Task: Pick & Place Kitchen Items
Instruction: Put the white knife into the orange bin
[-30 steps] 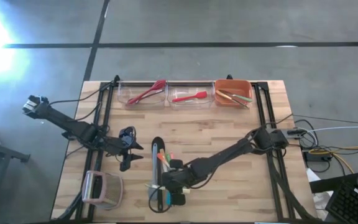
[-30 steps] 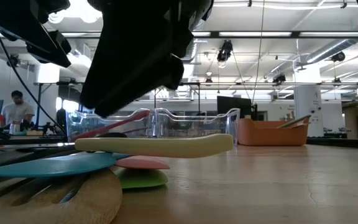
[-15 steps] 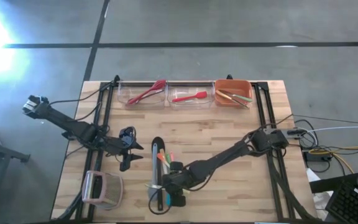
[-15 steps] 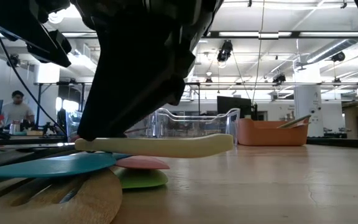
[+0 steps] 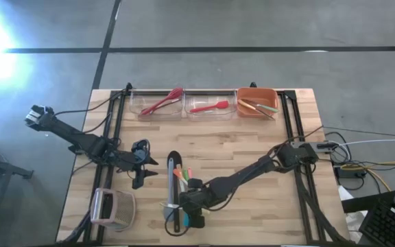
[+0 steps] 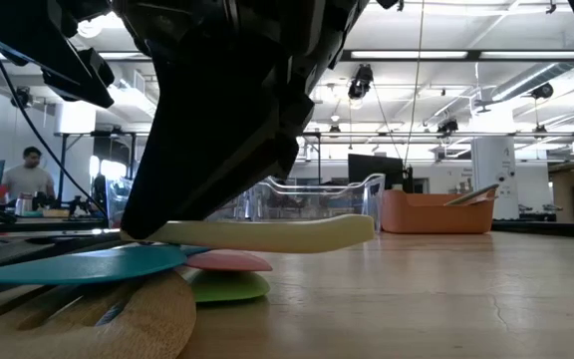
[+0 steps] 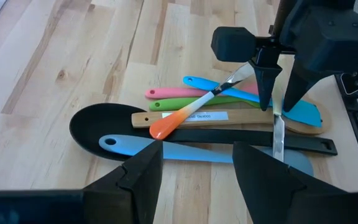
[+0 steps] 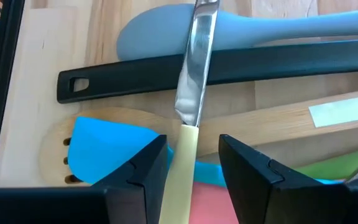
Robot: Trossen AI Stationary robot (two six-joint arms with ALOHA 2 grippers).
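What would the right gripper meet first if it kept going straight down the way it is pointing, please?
Most likely the cream-handled knife: the right gripper is open with its fingers straddling that handle atop the utensil pile. How close it already is remains hard to judge.

A robotics lab or workshop in a large industrial hall: a polished concrete floor (image 5: 252, 27) around the butcher-block table (image 5: 238, 147), exposed ceiling pipes and strip lights (image 6: 436, 55), a dark monitor (image 6: 374, 168), and a person (image 6: 28, 179) at a distant bench.
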